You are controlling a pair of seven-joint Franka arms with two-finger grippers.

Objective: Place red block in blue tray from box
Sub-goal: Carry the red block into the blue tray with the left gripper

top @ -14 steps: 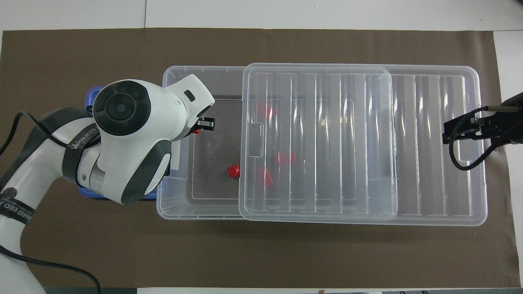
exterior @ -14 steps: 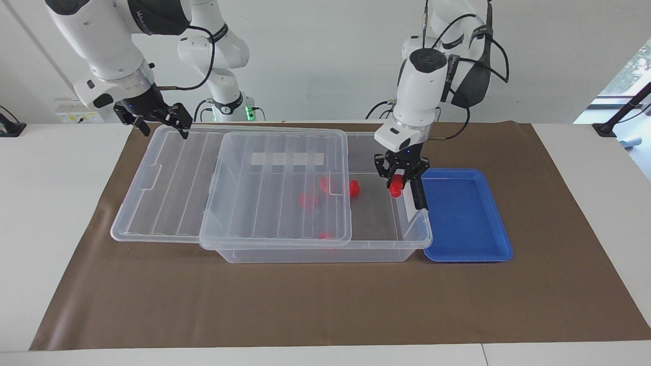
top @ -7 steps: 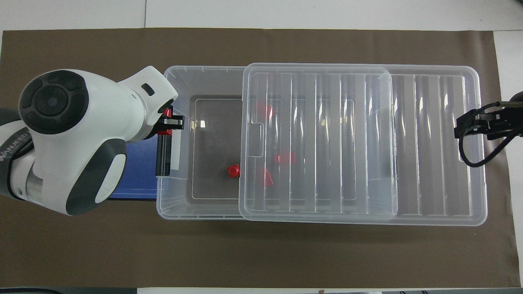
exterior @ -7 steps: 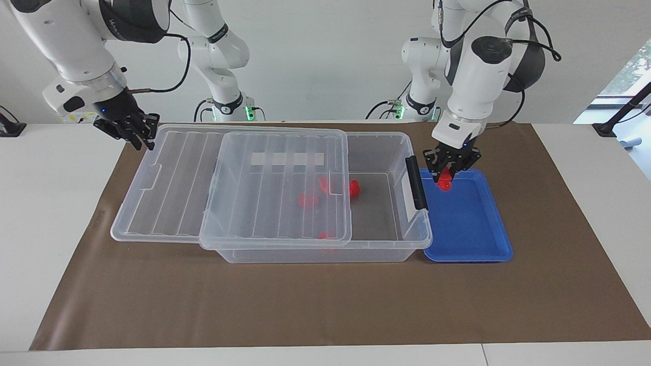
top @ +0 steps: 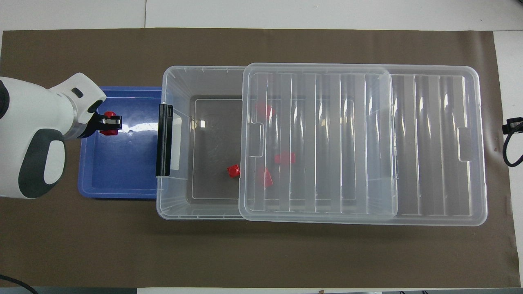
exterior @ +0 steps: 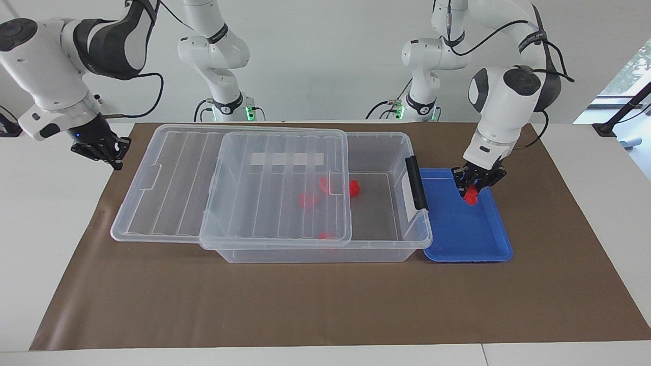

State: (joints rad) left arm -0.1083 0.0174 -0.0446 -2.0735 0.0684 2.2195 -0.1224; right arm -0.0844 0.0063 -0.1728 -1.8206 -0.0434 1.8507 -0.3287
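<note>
Left gripper [exterior: 474, 189] is well above the blue tray [exterior: 460, 239], over the part of it farther from the robots, jaws pinching the red block [exterior: 471, 196]. In the facing view the block is held well above the tray floor. In the overhead view the block [top: 108, 123] shows between the finger ends, over the blue tray [top: 118, 179].

Right gripper [exterior: 101, 150] hangs over the bare white counter [exterior: 51, 213] at the right arm's end, just off the edge of the brown mat [exterior: 325, 305] and clear of the lid; its jaws are together. Right arm is moving.

The box [exterior: 376, 244] stands on the mat beside the tray, tray at the left arm's end of it, the two just beside each other. Black latch [exterior: 416, 183] is on the box end next to the tray. The clear ribbed lid [exterior: 178, 203] lies slid toward the right arm's end, overhanging the box there and leaving the end by the tray uncovered.

Inside the box: one loose red block [top: 233, 171] on the uncovered floor by the lid edge; three more red blocks [top: 284, 158] visible through the lid, one of these farther from the robots than the rest.
</note>
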